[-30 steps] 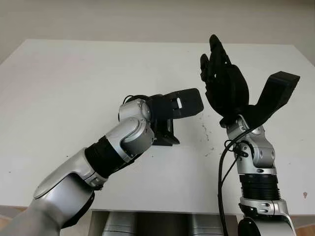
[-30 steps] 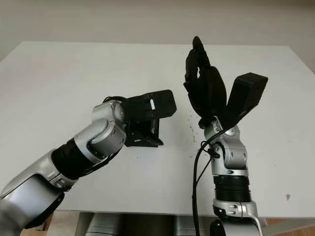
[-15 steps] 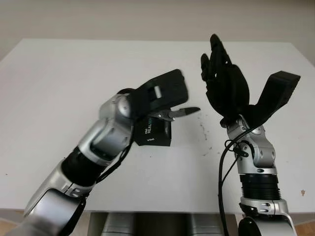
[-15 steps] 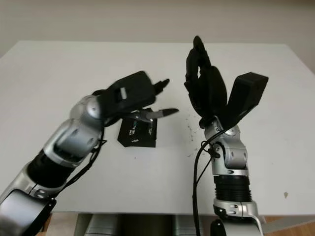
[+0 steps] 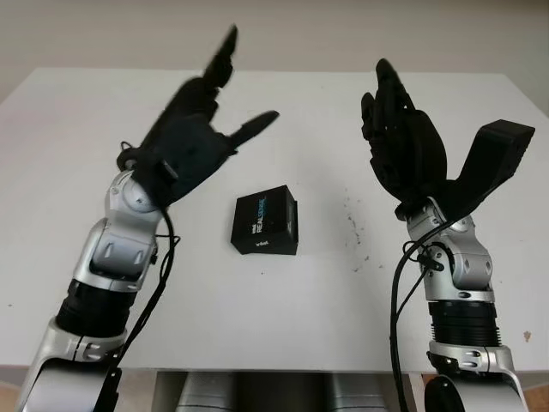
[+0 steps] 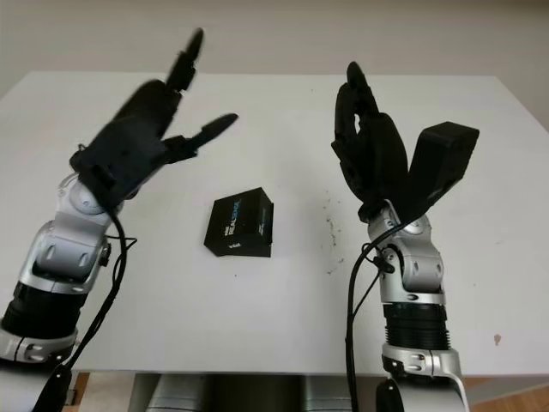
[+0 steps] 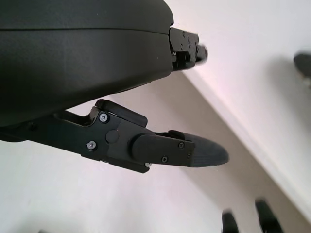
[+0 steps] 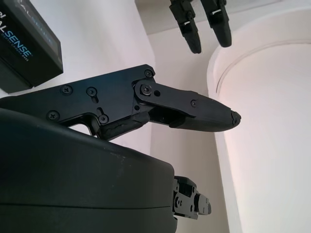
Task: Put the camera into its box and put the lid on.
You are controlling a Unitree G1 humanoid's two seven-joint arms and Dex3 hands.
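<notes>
My left hand (image 5: 193, 129) is raised and open, holding nothing. The box (image 5: 264, 225) sits closed at table centre, toward five o'clock from it. My right hand (image 5: 403, 142), open too, hangs slightly farther off.

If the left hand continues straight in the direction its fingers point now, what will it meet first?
Probably nothing: the left hand, open and raised left of the closed box, points up and away over the table's far edge. Depth is unclear.
</notes>
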